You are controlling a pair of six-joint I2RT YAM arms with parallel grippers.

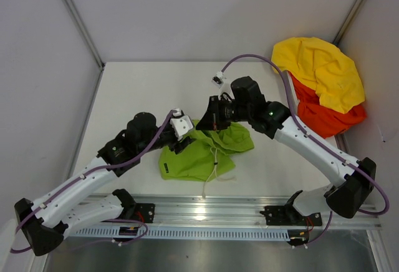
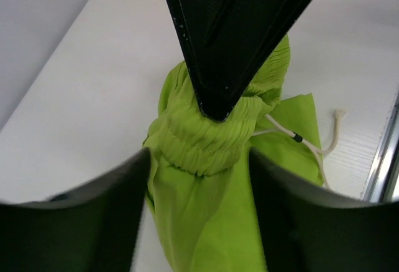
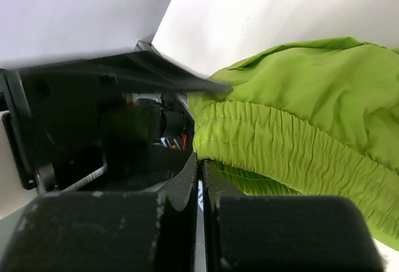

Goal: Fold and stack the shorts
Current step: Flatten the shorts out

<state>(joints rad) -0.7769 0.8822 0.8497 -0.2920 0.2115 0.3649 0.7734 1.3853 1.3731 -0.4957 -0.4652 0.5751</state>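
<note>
The lime-green shorts [image 1: 199, 155] lie bunched at the middle of the table, their white drawstring [image 1: 214, 167] trailing toward the near edge. My right gripper [image 1: 204, 124] is shut on their gathered waistband [image 3: 280, 141], its tips [image 3: 201, 163] pinched at the cloth's edge. From the left wrist view its black fingers [image 2: 224, 47] come down as a wedge onto the waistband [image 2: 206, 141], which rises to them. My left gripper [image 2: 199, 160] stands open, with green cloth filling the gap between its fingers. The orange-red shorts [image 1: 327, 117] sit at the back right, partly hidden.
A yellow cloth [image 1: 321, 69] lies heaped over the orange-red pair in the back right corner. White walls close the table at left, back and right. A metal rail [image 1: 206, 206] runs along the near edge between the arm bases.
</note>
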